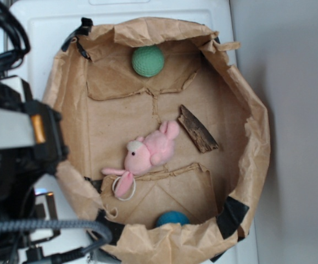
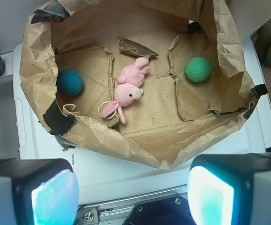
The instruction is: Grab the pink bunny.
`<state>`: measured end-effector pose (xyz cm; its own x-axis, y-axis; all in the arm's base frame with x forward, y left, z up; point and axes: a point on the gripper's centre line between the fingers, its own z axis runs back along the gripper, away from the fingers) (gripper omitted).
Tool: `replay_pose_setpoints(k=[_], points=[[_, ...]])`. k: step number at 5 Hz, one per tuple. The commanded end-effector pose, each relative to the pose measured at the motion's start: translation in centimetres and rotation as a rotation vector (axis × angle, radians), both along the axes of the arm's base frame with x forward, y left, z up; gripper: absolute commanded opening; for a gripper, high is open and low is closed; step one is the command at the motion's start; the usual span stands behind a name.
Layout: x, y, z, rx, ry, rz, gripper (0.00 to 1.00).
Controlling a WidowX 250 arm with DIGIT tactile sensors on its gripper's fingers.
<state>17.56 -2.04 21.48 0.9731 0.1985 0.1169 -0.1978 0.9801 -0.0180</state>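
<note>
Lying on its side near the middle of the crumpled brown paper bag's floor (image 1: pixel 120 118) was the small pale-pink plush bunny with cream muzzle (image 1: pixel 149 152), ears trailing toward the bag's near wall in the wrist view, a thin white ring (image 1: pixel 124 188) looped at the ear tips. No part of the robot touched it.

Contents of the bag, as catalogued:
- dimpled green ball (image 1: pixel 148 60), against the folded paper at one end, well apart from the bunny;
- teal-blue ball (image 1: pixel 172 218), at the opposite end, close to the wall patched with black tape (image 1: pixel 233 214);
- flat brown bark piece (image 1: pixel 198 130), just beside the bunny's feet; touching or not could not be told.

The bag stood on a white bench (image 2: pixel 135 173).

End effector (image 2: pixel 133 194): held outside the bag above the bench's edge, its two pale translucent pads (image 2: pixel 53 197) standing wide apart, nothing between them.
</note>
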Motion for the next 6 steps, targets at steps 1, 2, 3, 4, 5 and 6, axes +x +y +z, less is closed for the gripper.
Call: replay_pose_setpoints(k=[1,2,3,4,5,6], points=[[5.2,1.3,-0.4,-0.065,-0.090,-0.021,1.00],[8.0,2.3,-1.6,-0.087,-0.094,-0.039,1.00],[8.4,1.9,-1.9,-0.074,-0.075,-0.054,1.00],[7.8,0.8,-2.5,-0.025,-0.085,-0.073,1.00],[11.6,2.4,-6.7,0.016,-0.099,-0.096,1.00],[13.8,2.1,-9.5,0.064,-0.096,-0.079,1.00]])
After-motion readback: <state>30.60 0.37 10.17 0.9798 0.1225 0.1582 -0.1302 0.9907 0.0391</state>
